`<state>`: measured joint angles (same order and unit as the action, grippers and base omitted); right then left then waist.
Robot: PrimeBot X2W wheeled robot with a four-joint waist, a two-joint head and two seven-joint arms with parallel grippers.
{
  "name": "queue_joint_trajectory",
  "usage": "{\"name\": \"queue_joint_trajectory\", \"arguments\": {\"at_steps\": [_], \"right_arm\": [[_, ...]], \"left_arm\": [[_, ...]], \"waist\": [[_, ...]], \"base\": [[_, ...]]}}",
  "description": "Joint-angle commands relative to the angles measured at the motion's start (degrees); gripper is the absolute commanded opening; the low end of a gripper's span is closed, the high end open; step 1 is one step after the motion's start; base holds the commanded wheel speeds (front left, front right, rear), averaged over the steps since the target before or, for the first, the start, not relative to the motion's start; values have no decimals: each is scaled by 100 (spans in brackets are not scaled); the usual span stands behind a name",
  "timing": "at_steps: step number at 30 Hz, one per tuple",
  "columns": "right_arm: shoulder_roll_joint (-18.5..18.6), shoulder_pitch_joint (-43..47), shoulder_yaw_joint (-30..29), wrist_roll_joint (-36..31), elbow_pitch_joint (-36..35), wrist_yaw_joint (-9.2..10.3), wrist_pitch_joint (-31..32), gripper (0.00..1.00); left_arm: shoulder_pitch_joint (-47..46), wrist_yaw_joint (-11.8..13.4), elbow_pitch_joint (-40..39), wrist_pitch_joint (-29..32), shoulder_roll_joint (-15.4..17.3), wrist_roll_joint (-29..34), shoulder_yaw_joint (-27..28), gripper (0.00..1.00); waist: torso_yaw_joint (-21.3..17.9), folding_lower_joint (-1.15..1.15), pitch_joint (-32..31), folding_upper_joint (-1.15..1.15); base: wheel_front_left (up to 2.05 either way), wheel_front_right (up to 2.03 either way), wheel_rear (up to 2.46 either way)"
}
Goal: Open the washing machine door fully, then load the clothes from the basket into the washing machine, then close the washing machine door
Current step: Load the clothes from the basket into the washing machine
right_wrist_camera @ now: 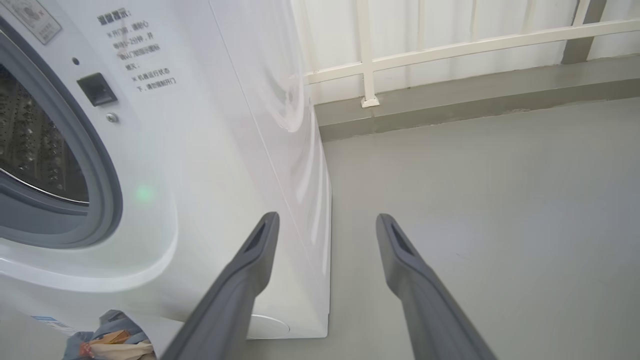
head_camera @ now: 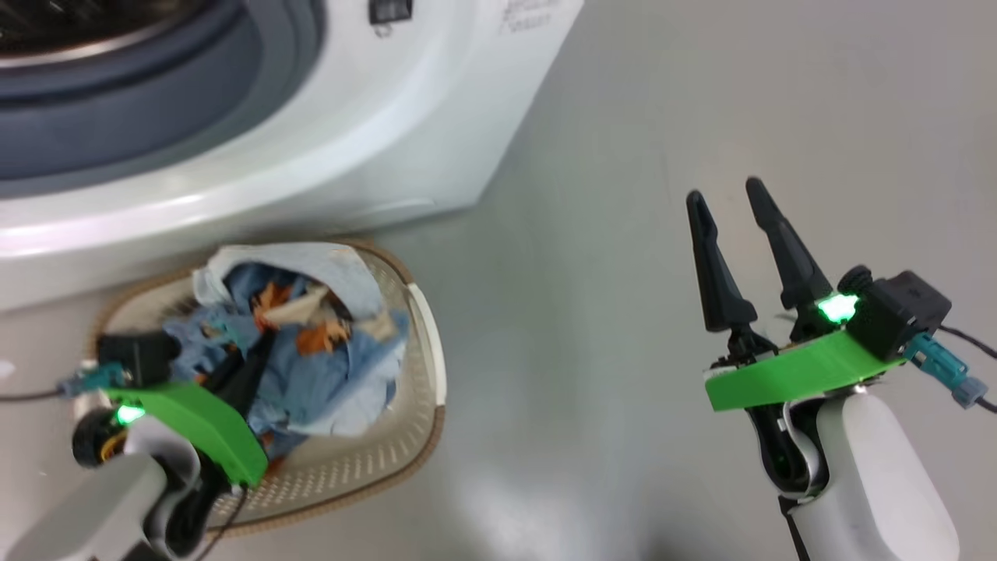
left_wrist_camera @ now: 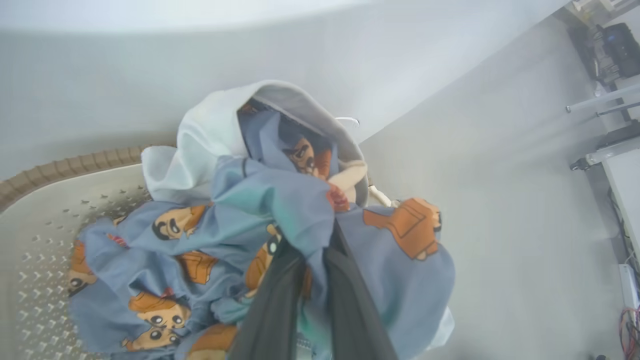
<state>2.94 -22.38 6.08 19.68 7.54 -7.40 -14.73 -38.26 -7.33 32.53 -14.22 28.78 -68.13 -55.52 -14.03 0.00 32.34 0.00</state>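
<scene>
Left gripper (left_wrist_camera: 314, 260) is down in the laundry, its two dark fingers pinched together on a fold of blue fabric. The clothes (left_wrist_camera: 260, 200) sit bunched up, orange-brown bears all over them (one bear face peeks out from under the pale whitish cloth (left_wrist_camera: 200, 145) arched over the top). The cream perforated basket (left_wrist_camera: 45, 220) shows at the left, its brown woven rim (left_wrist_camera: 65, 167) curving behind. The washing machine (left_wrist_camera: 200, 60) puts a white wall across the back, with grey floor (left_wrist_camera: 500, 200) to the right.

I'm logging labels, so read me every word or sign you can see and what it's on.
"温馨提示:" – heading of the grey print on the washing machine front, as best I can tell.
Lines below it: Chinese, too small to read.
Sticker near the drum opening: too small.
Blue label low down: blurred.
</scene>
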Motion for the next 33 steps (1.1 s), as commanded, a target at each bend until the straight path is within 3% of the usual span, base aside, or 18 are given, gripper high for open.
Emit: {"name": "queue_joint_trajectory", "arguments": {"at_steps": [1, 24, 33], "right_arm": [[-6, 192, 71, -78, -78, -9, -27, 100], [168, 1068, -54, -245, 270, -9, -27, 100], [310, 1244, -92, -172, 221, -9, -27, 100]], "left_arm": [[170, -15, -132, -76, 131, 156, 272, 0], [2310, 10, -1722, -77, -975, 2626, 3166, 0], [2730, 2, -2116, -77, -1405, 3084, 3728, 0]], "waist": [[320, 0, -553, 0], [911, 0, -2358, 0], [970, 0, -2583, 0]], "base": [[0, 0, 0], [0, 0, 0], [0, 0, 0]]}}
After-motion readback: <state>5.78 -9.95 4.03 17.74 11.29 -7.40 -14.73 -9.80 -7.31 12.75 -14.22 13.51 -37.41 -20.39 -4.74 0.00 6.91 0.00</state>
